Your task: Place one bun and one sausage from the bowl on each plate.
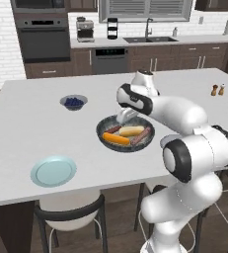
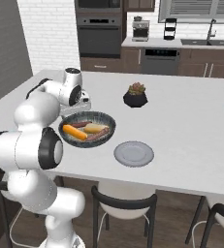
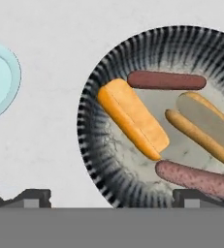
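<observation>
where ribs ring the bowl (image 3: 96, 160), smooth oblong buns (image 3: 131, 117)

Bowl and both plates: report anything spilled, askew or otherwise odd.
Nothing stands out. The bowl sits level and holds both buns and both sausages; nothing has spilled. The blue-green plate and grey plate lie flat and bare.

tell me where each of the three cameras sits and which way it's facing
Left base view: behind the arm on its left, looking forward and down at the bowl, blue-green plate and blueberry bowl; arm rises lower right.
Right base view: behind on the right, same bowl, grey plate, plant pot; arm lower left.
Hand view: above the bowl, looking down; open tool tips at bottom.
All three share the bowl.
</observation>
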